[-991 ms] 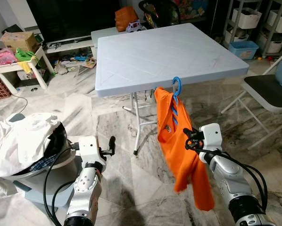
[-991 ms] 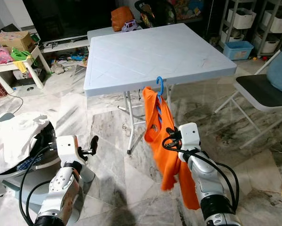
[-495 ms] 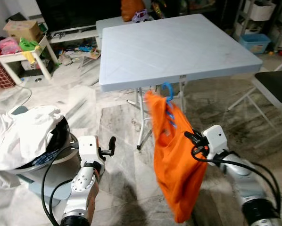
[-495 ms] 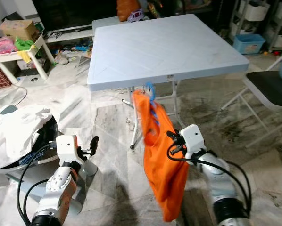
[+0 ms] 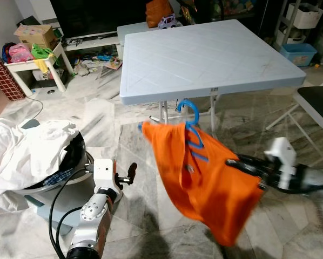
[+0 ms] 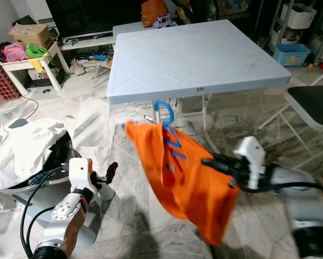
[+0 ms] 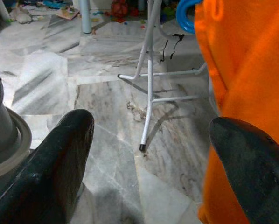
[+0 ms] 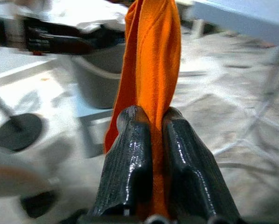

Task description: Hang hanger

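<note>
One orange shirt (image 5: 204, 178) on one blue hanger (image 5: 191, 116) is seen, held in the air in front of the near edge of one light-blue folding table (image 5: 204, 54). The hook is just below the table edge; contact w/ the edge can't be told. The shirt is splayed out sideways and blurred. One round laundry basket (image 5: 69, 162) stands on the marble floor at the robot's left, w/ white clothes (image 5: 26, 154) heaped over it. One folding chair (image 5: 315, 105) is seen at the right, and one small white side table (image 5: 40, 62) far left w/ a cardboard box (image 5: 34, 35) on it. Storage bins are stacked on shelves behind; a count isn't possible.

Right arm is stretched nearly level across the body toward the left, wrist white, forearm silver. The right gripper (image 8: 151, 135) is clamped on a fold of the shirt: in the wrist view the two black fingers (image 8: 130, 154) are pressed close together w/ orange cloth pinched between them, cloth rising beyond the tips.

Left arm is held low, bent, beside the basket. The left gripper (image 7: 153, 154) is spread wide, nothing between the fingers (image 7: 65, 154); through the gap the floor and white table legs (image 7: 149, 84) are seen, w/ the shirt near one finger; touching or not can't be told.
</note>
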Available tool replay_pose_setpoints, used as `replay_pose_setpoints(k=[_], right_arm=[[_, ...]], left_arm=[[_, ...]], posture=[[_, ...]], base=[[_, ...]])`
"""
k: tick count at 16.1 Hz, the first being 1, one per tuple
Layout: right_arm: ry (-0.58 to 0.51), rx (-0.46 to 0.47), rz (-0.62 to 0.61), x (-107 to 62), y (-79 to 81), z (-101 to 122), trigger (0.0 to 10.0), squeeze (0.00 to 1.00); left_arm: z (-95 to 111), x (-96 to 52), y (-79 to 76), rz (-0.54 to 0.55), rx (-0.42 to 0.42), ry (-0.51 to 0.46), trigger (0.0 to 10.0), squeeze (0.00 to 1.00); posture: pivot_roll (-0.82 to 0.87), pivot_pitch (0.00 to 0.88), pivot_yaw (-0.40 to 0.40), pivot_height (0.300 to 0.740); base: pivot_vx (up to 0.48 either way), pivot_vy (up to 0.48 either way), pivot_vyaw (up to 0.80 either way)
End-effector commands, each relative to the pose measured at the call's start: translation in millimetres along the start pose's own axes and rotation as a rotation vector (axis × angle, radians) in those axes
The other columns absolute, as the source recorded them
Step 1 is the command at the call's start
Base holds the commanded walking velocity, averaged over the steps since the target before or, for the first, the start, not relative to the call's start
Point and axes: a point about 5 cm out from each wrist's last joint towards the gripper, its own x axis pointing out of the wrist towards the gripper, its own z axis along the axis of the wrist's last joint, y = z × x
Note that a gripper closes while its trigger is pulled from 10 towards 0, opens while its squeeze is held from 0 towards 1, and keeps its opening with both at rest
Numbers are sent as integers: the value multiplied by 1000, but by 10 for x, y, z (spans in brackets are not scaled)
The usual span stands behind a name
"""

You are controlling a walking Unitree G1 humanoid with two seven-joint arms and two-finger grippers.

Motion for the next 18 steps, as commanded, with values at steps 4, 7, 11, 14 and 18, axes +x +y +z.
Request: replay_pose_setpoints(k=[4,7,11,14,18], right_arm=[[-69,20,147,-68,80,239,10000,0],[-93,38,208,-59,158,322,10000,0],[-93,62,262,-87,268,356,10000,0],[-88,71,253,-119,270,347,10000,0],[-83,74,244,-123,271,347,10000,0]], left_arm=[[42,20,119,-7,-91,-13,10000,0],[126,56,-17,-118,-182,-66,10000,0],[250,109,-118,-207,-231,-123,10000,0],[333,112,-154,-265,-271,-169,0,0],[328,88,-147,-286,-289,-177,0,0]], posture=[[-81,0,112,740],[-86,0,113,740],[-95,0,117,740],[-99,0,121,740],[-102,0,120,740]], base=[[0,0,0],[0,0,0],[0,0,0],[0,0,0],[0,0,0]])
